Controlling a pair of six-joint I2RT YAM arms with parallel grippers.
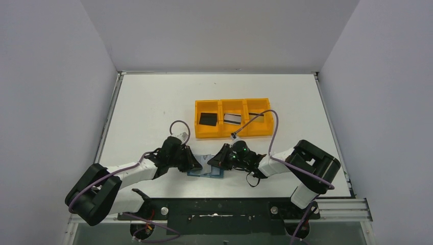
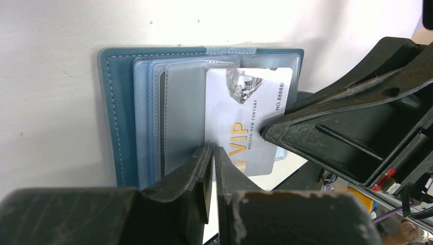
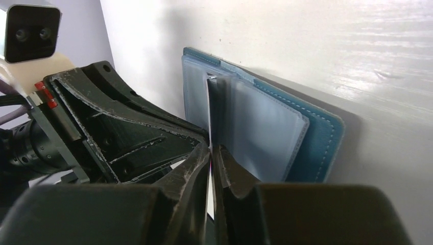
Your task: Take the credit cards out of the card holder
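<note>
The teal-blue card holder (image 1: 206,169) lies open on the table between my two grippers, its clear pocket leaves fanned out. In the left wrist view a silver-grey VIP credit card (image 2: 245,117) sticks partway out of a pocket of the card holder (image 2: 115,112). My left gripper (image 2: 212,149) is shut on the edge of a pocket leaf. My right gripper (image 3: 211,149) is shut on the card, which shows edge-on in the right wrist view (image 3: 209,102). One of its fingers (image 2: 327,127) reaches in from the right.
An orange three-compartment tray (image 1: 232,136) stands behind the card holder. It holds a black card (image 1: 207,119), a silver-grey card (image 1: 232,119) and a gold card (image 1: 256,115). The table's front edge and the arm bases are close in front of the grippers.
</note>
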